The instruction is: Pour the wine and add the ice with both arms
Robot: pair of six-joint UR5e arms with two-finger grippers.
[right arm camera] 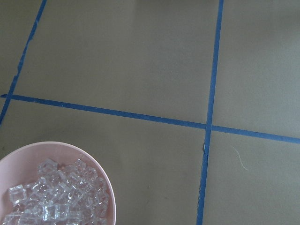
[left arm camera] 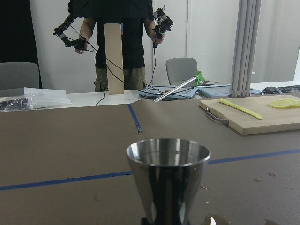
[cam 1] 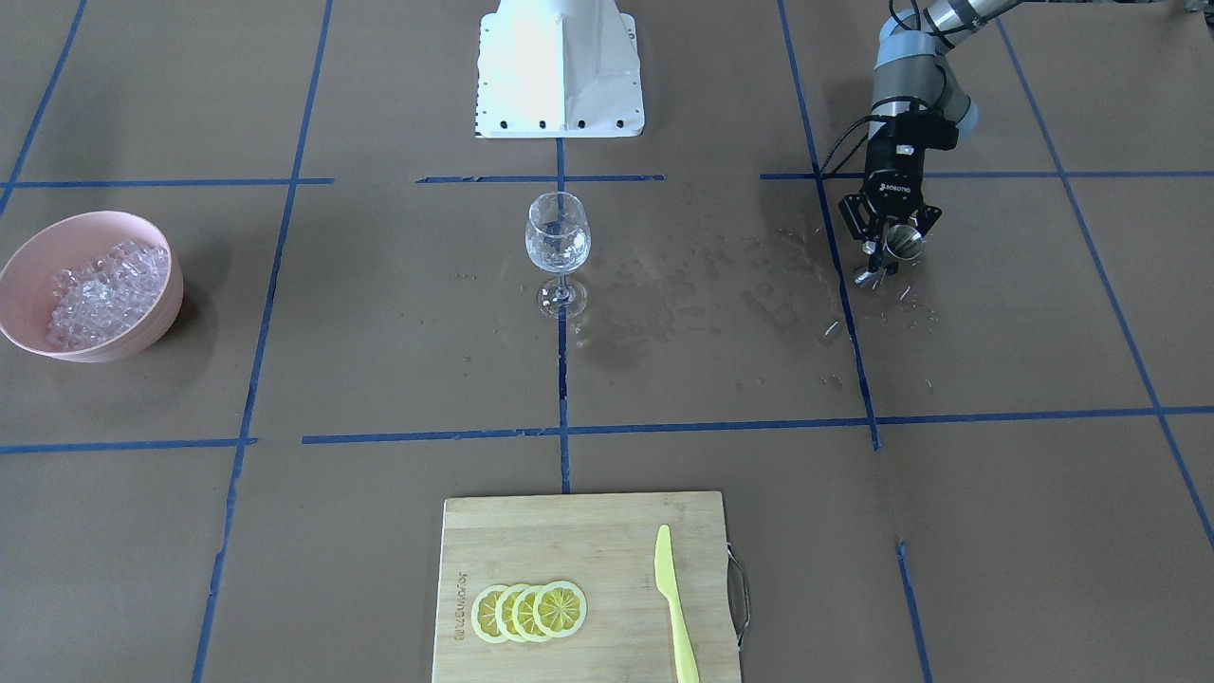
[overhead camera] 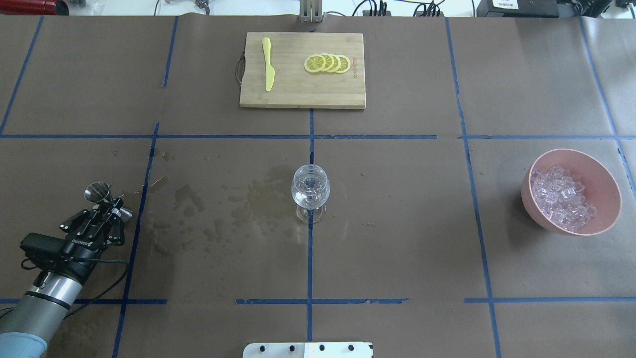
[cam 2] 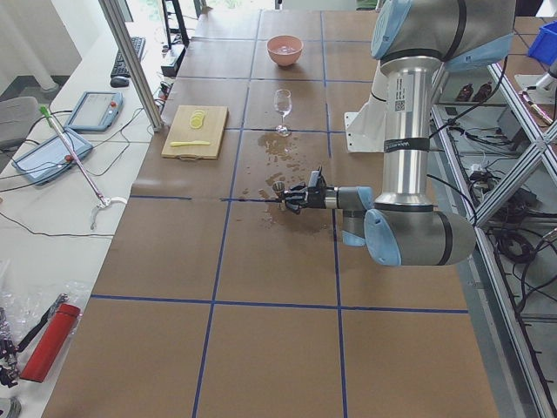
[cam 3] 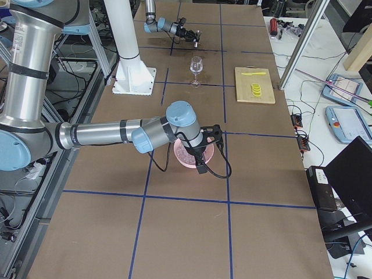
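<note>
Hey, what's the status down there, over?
Left gripper shut on steel jigger. Right gripper over pink bowl of ice; jaws unclear. Wine glass unobstructed.

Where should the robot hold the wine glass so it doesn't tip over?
Probably by the thin stem, between cup and foot, coming in level from the side. The wine glass stands upright, and its rounded cup is wide, smooth and holds something clear, so a grip could slip there. The stem looks slim enough to pinch.

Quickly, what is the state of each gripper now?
Left gripper: closed on the shiny steel cone-shaped measuring cup.
Right gripper: above the pink bowl of ice; whether open or closed cannot be told from these views.
</note>
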